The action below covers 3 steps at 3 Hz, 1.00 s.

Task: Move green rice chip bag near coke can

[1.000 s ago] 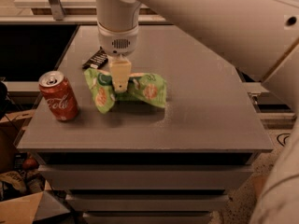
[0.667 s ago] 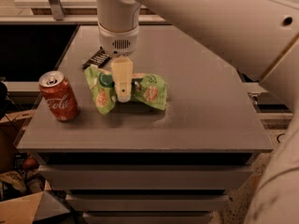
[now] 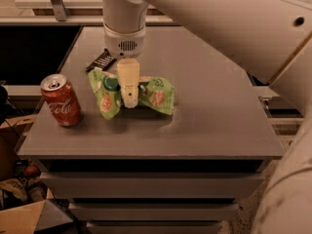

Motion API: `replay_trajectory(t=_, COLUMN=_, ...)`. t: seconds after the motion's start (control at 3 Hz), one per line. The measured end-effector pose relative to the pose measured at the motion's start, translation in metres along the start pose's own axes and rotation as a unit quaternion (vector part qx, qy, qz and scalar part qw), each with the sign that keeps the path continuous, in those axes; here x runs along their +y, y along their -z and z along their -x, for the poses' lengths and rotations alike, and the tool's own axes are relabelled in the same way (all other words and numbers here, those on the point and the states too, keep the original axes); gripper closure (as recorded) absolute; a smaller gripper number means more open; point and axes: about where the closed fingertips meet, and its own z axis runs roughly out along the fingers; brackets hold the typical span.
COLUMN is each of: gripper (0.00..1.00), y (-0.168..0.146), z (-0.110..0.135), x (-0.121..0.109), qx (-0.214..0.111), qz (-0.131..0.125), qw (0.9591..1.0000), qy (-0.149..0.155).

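The green rice chip bag [image 3: 158,96] lies crumpled in the middle of the grey table [image 3: 214,72], bunched into a bow-tie shape. My gripper [image 3: 129,100] points straight down onto the bag's middle, and its cream finger [image 3: 128,82] is held open over the bag there. The coke can [image 3: 61,101] stands upright near the table's front left corner, a short gap to the left of the bag's left end. The bag rests on the table.
A small black candy bar wrapper [image 3: 101,61] lies just behind the bag's left end. My white arm [image 3: 229,18] spans the upper right of the view. Boxes and clutter [image 3: 24,204] sit on the floor at lower left.
The gripper has opened a little wider over the bag's middle. The can and wrapper have not moved.
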Motion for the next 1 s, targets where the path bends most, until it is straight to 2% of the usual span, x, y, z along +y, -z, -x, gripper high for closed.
replay_trajectory(t=1.0, gripper=0.0, y=0.0086, z=-0.0023, x=0.0064, qx=-0.028, qz=0.003, qw=0.9996, qy=0.009)
